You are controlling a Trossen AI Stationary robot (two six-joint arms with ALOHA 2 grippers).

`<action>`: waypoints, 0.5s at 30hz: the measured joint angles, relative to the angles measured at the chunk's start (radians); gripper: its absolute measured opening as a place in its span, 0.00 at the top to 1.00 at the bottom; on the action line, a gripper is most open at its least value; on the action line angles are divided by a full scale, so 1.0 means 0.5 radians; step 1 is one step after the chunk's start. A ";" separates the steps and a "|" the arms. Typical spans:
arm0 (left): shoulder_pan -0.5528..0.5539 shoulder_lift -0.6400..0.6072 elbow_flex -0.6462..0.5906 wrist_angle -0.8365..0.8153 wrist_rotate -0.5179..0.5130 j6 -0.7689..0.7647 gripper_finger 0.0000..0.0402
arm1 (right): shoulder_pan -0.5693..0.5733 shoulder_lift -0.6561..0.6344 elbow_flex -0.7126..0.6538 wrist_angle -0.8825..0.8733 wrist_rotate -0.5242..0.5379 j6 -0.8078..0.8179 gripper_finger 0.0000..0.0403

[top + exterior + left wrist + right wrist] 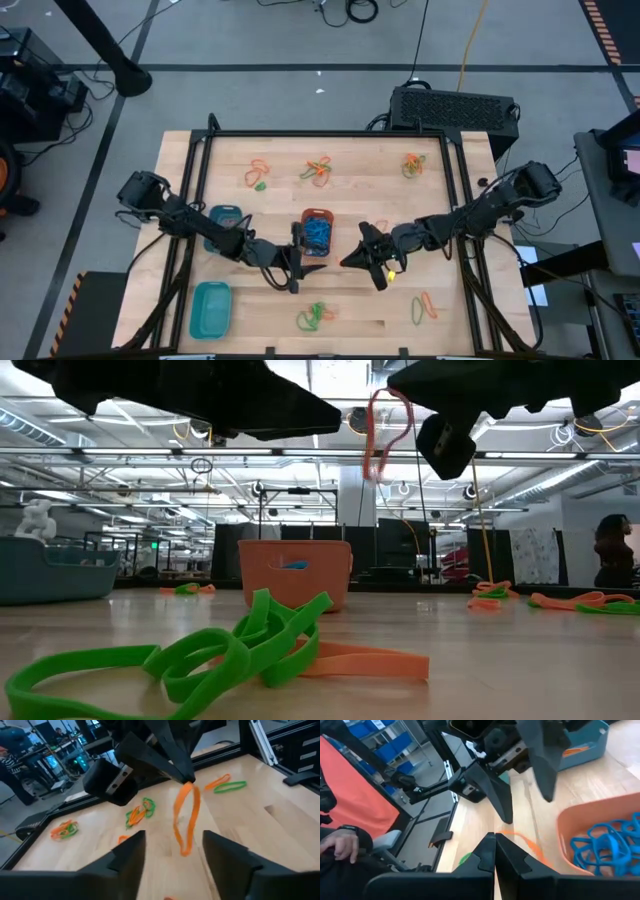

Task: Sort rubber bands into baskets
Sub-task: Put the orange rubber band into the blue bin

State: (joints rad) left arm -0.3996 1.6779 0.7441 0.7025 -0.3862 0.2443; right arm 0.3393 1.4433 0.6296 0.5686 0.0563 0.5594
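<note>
Orange rubber band hangs pinched in the right tool; facing it, the left tool stands spread, beside the orange basket.

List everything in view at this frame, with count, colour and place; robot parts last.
orange basket: one, table centre, blue bands inside
teal tray: one, near left corner
blue-teal container: one, left side, under the left arm
loose rubber bands: six small heaps, orange and green, along the far and near sides
orange band: one, hanging from the right gripper
person: beside the table, dark top
left gripper: open, beside the orange basket
right gripper: shut on the orange band
</note>
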 joint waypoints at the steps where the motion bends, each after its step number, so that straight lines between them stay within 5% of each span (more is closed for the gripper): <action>1: 0.000 0.000 0.000 -0.001 -0.002 0.000 0.44 | 0.005 0.017 0.000 0.030 0.000 0.000 1.00; 6: -0.001 0.000 0.000 0.015 0.038 -0.004 0.34 | 0.007 0.059 0.000 0.110 0.001 0.006 1.00; 15: 0.014 0.058 0.000 0.253 0.211 -0.058 0.32 | 0.006 0.060 0.000 0.214 0.021 -0.008 1.00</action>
State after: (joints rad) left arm -0.3927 1.7069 0.7441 0.8289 -0.2808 0.2155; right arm 0.3424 1.4731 0.6295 0.6756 0.0668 0.5554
